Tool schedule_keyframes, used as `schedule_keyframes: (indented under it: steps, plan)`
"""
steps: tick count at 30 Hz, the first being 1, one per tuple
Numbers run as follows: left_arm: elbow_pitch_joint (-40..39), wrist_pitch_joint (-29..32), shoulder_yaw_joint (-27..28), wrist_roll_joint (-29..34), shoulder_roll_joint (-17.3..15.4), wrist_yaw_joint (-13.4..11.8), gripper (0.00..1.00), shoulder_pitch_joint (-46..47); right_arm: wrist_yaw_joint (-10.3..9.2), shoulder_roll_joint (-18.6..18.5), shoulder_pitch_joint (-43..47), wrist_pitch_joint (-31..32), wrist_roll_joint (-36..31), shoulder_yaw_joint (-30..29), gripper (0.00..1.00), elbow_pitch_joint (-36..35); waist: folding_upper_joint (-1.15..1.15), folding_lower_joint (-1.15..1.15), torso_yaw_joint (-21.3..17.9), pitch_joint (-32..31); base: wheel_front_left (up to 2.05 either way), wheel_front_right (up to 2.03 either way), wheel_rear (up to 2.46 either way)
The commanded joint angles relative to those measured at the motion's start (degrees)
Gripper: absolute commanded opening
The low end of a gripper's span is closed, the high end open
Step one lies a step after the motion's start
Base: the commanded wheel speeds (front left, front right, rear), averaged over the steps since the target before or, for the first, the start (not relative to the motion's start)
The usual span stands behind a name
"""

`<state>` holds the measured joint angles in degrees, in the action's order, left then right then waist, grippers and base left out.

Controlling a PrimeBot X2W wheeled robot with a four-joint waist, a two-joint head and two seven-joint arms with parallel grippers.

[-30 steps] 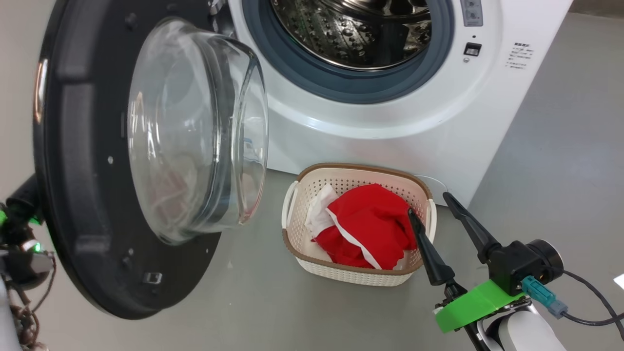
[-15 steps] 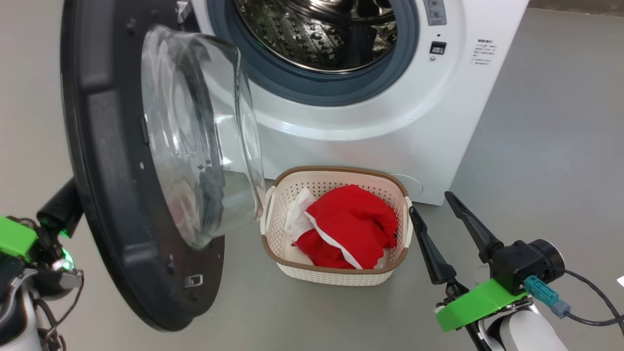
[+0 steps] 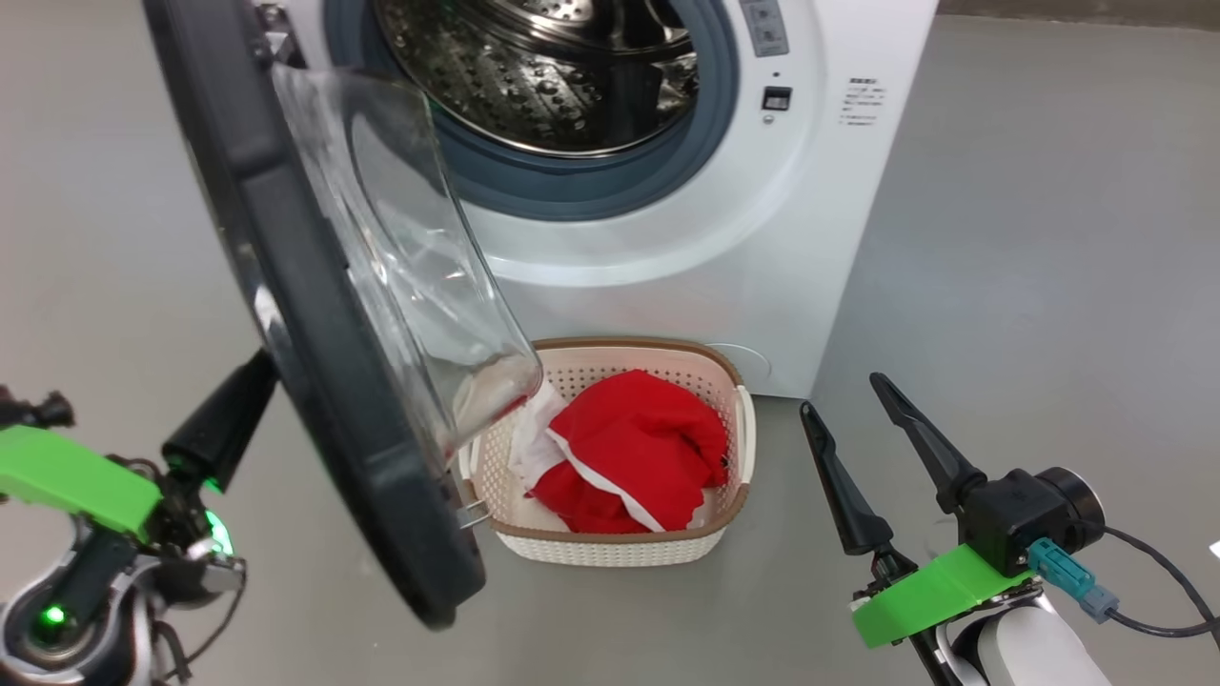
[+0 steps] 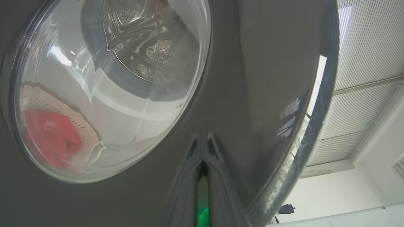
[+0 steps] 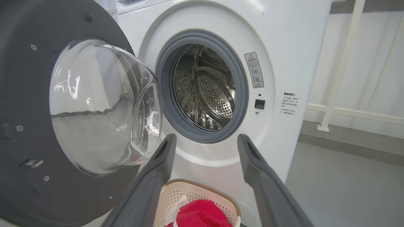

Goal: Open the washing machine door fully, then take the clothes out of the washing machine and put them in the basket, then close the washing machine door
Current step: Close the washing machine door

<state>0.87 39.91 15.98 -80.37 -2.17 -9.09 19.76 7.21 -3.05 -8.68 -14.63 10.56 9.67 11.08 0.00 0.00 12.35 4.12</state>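
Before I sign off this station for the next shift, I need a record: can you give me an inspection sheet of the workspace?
Surface: plain grey floor.
Job's things: washing machine door half open; washing machine with no laundry visible in its drum; red and white clothes lie in the basket in front of it.
Clutter: nothing seen.
Grippers: left gripper shut, tips at the door's outer face; right gripper open, holding nothing, right of the basket.
Cables: dark cable with a teal plug at the right wrist.
Surroundings: white railing beside the machine.
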Motion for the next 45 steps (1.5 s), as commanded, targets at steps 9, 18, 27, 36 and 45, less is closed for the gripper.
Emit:
schedule_keyframes:
  steps: [9, 18, 27, 36, 45]
  plan:
    - [-2.60, -4.72, -4.22, -3.30, -0.72, -0.25, 0.00, -0.62, 0.28, 0.17, -1.40, -0.37, 0.50, 0.97, 1.00, -1.56, 0.00, 0.00, -3.50, 1.01, 0.00, 0.00, 0.00]
    - [-0.29, -8.94, -6.07, -7.04, -0.71, 0.95, 0.00, 1.70, 0.28, 0.17, -2.30, -0.37, 0.09, 0.82, 1.00, -2.13, 0.00, 0.00, -6.77, 2.36, 0.00, 0.00, 0.00]
    - [2.69, -12.04, -7.30, -8.98, -0.71, 2.13, 0.00, 4.63, 0.28, 0.17, -2.83, -0.37, 0.16, 0.33, 1.00, -2.72, 0.00, 0.00, -11.00, 3.81, 0.00, 0.00, 0.00]
    - [4.31, -14.48, -7.87, -9.62, -0.71, 3.48, 0.00, 7.83, 0.28, 0.17, -3.53, -0.37, 0.35, -0.19, 1.00, -2.98, 0.00, 0.00, -15.02, 5.52, 0.00, 0.00, 0.00]
    - [8.13, -18.26, -7.89, -13.92, -0.71, 6.26, 0.00, 12.46, 0.28, 0.17, -3.73, -0.37, -0.13, -0.63, 1.00, -3.48, 0.00, 0.00, -17.21, 7.08, 0.00, 0.00, 0.00]
